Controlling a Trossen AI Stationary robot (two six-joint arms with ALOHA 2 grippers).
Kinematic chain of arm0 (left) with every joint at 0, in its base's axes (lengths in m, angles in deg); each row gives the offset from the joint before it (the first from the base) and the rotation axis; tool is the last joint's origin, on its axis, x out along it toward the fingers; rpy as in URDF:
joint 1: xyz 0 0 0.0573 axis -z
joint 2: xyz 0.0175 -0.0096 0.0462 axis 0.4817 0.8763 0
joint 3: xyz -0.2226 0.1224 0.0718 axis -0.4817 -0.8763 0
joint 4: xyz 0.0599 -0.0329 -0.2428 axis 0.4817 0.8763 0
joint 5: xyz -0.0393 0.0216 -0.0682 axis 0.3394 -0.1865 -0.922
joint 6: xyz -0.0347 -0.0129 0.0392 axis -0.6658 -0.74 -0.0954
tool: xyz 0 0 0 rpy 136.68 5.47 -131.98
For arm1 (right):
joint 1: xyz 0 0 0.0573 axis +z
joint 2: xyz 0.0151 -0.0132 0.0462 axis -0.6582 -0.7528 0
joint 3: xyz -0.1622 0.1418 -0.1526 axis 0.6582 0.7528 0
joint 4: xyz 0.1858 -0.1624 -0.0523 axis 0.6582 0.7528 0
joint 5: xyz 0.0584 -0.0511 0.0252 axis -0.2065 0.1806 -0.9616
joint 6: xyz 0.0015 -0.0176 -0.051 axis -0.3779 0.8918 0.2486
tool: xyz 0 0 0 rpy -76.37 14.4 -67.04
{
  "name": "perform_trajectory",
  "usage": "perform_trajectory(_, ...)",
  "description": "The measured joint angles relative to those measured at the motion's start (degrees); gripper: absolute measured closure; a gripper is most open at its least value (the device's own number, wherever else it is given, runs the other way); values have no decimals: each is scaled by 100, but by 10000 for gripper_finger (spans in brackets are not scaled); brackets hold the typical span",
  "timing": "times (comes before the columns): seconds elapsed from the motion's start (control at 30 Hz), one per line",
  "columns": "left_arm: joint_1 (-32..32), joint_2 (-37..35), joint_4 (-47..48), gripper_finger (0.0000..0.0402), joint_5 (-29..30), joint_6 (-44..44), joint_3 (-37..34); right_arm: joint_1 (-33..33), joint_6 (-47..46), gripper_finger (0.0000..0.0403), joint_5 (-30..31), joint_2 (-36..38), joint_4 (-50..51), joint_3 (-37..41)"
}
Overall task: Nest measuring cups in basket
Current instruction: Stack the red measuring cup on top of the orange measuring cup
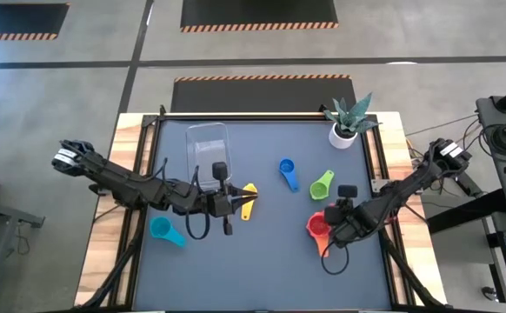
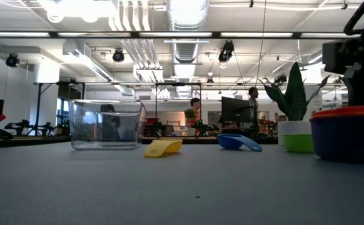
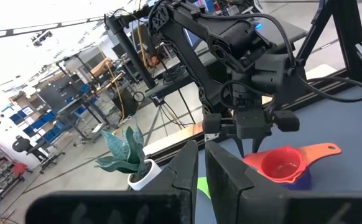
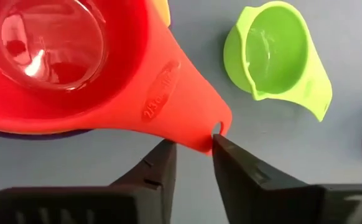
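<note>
Right wrist view: red cup (image 4: 75, 68) handle tip between right fingers (image 4: 153, 168).

Clear basket (image 1: 207, 148) sits empty at 11 o'clock. Yellow cup (image 1: 249, 199) lies near centre, blue cup (image 1: 288, 172) and green cup (image 1: 322, 184) toward 2, teal cup (image 1: 165, 230) at 8, red cup (image 1: 317, 225) stacked on others at 4.

Glossy red plastic cup (image 4: 75, 68), glossy green plastic cup (image 4: 274, 53), matt grey tabletop (image 4: 168, 199).
</note>
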Motion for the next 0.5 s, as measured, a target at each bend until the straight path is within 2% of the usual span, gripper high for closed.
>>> perform_trajectory(0.3,-4,0,0,389,11,2,-2,2,-37,387,-155,15,-4,-24)
perform_trajectory(0.5,-4,0,0,389,12,2,-2,2,-61,394,-159,19,12,-24)
